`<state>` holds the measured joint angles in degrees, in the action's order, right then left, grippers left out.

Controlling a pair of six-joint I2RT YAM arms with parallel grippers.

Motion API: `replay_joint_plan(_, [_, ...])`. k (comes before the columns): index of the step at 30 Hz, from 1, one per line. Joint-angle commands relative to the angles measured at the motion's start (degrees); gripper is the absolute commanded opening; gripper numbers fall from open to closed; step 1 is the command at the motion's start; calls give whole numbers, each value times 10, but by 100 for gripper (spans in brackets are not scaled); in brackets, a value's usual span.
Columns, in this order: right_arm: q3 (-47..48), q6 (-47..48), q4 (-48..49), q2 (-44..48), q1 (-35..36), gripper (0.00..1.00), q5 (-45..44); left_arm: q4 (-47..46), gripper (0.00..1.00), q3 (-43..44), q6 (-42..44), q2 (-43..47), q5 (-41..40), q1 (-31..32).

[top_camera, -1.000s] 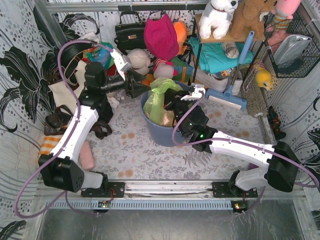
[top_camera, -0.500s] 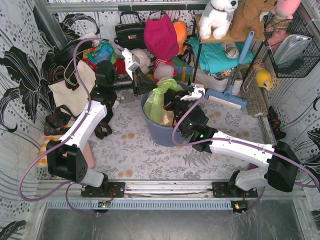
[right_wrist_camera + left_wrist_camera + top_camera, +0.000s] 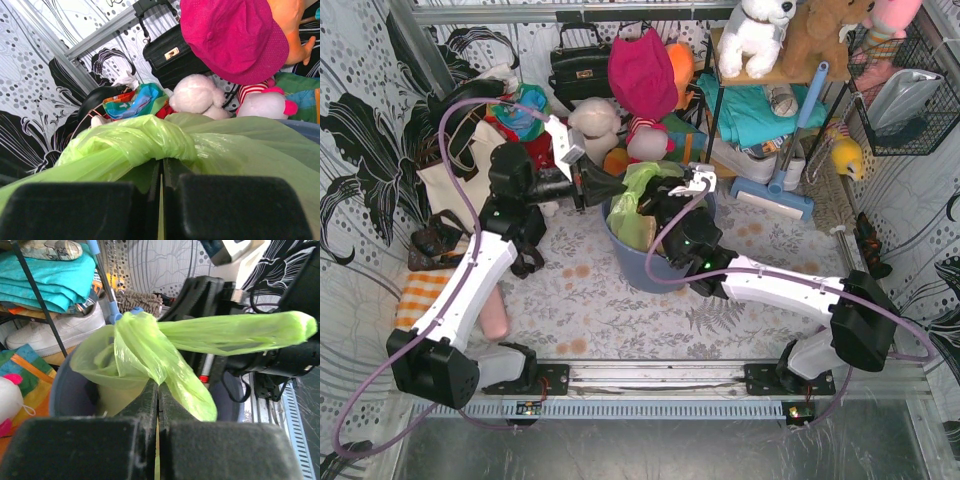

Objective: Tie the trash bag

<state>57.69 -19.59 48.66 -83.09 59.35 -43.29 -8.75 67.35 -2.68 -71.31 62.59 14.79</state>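
Observation:
The light-green trash bag sits in a blue-grey bin at the table's middle, its top gathered into two twisted flaps that cross in a loose knot. My left gripper reaches in from the bin's left rim and is shut on one flap; film comes out right at its tips. My right gripper comes from the right and is shut on the other flap, bunched over its tips. That flap stretches taut as a strip across the bin's mouth.
Behind the bin lie stuffed toys, a black handbag and a pink hat. A shelf with teal cloth and a blue sweeper stand at back right. A white tote is at left, a pink roll near the left arm.
My left gripper moved toward the front at the bin's rim and shut on a flap of the bag. My right arm shifted slightly left, and it still grips its flap.

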Motion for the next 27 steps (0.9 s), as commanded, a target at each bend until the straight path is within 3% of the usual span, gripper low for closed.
replay_joint_plan(1, [28, 17, 62, -17, -11, 0, -7, 13, 2, -24, 7, 23, -23, 25])
replay_joint_plan(8, [9, 2, 126, -19, -27, 0, 38, 69, 2, -35, 30, 34, -51, 72])
replay_joint_plan(14, [-36, -74, 187, -9, -53, 0, 140, 80, 2, -50, 31, 43, -65, 96])
replay_joint_plan(27, [-70, -225, 219, -19, -75, 0, 355, 52, 2, -61, 24, 55, -103, 99])
